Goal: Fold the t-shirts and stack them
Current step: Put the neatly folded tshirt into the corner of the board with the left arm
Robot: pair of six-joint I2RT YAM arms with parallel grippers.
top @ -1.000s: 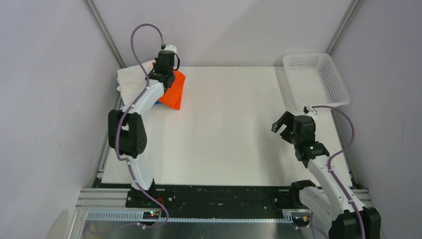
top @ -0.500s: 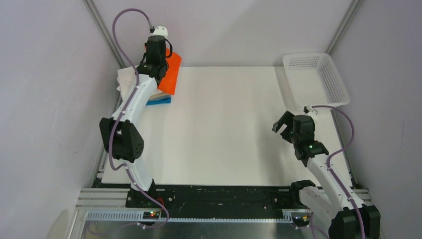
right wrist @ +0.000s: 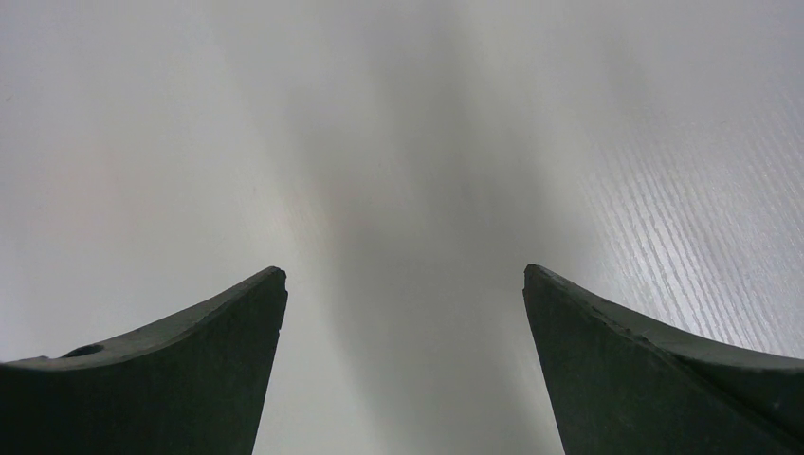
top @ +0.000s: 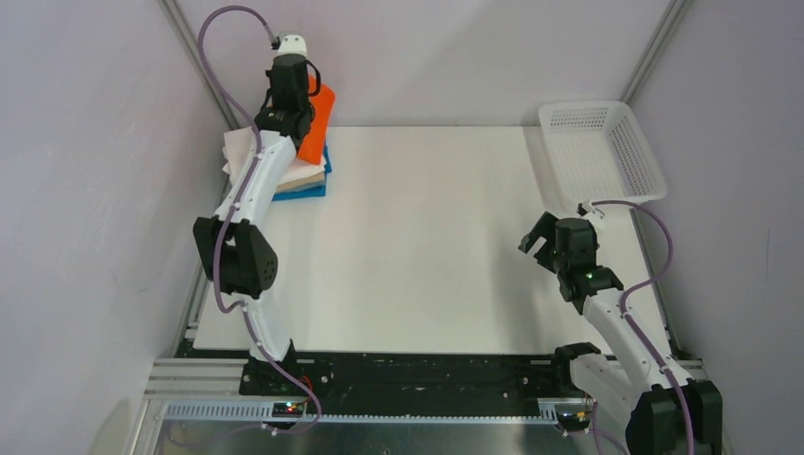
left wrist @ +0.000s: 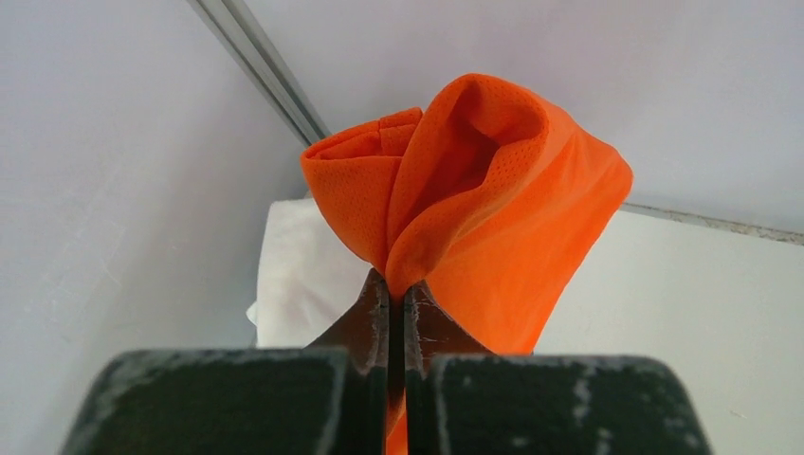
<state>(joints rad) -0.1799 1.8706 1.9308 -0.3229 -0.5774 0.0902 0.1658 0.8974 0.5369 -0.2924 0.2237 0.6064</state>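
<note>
Left gripper (left wrist: 396, 296) clamped tight on the orange t-shirt (left wrist: 493, 199), cloth bunched just past its fingertips, above the pile (top: 305, 177).

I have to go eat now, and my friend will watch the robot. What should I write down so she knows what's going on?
Left gripper: shut, pinching the orange t-shirt, which hangs bunched over the pile in the far left corner.
Right gripper: open and empty, over the bare table, near the basket.
Done: the white, beige and blue shirts lie folded and stacked.
Left to do: lay the orange one on top and let go. It looks bunched, so it may need tidying.
</note>
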